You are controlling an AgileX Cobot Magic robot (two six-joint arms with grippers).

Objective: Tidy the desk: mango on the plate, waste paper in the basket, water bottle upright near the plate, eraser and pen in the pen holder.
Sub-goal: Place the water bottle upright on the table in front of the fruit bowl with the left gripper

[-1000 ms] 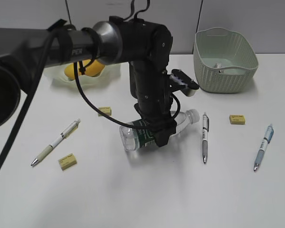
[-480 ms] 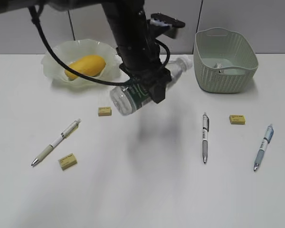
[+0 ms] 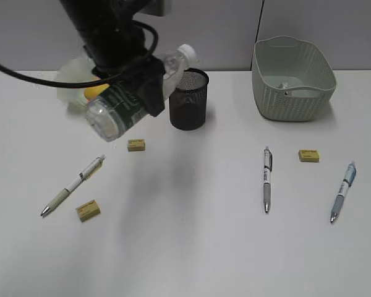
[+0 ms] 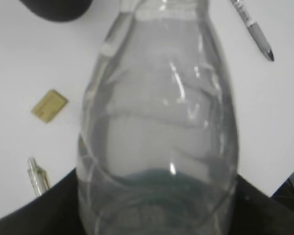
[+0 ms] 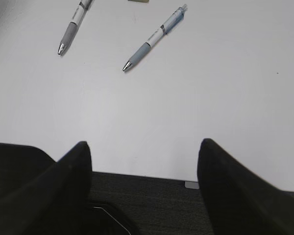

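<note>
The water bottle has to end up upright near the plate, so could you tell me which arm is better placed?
Left: its end effector holds the water bottle in the air beside the plate.

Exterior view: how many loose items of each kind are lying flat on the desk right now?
Pens: 3
Yellow erasers: 3
Total: 6
The water bottle is not counted; the left gripper holds it in the air.
</note>
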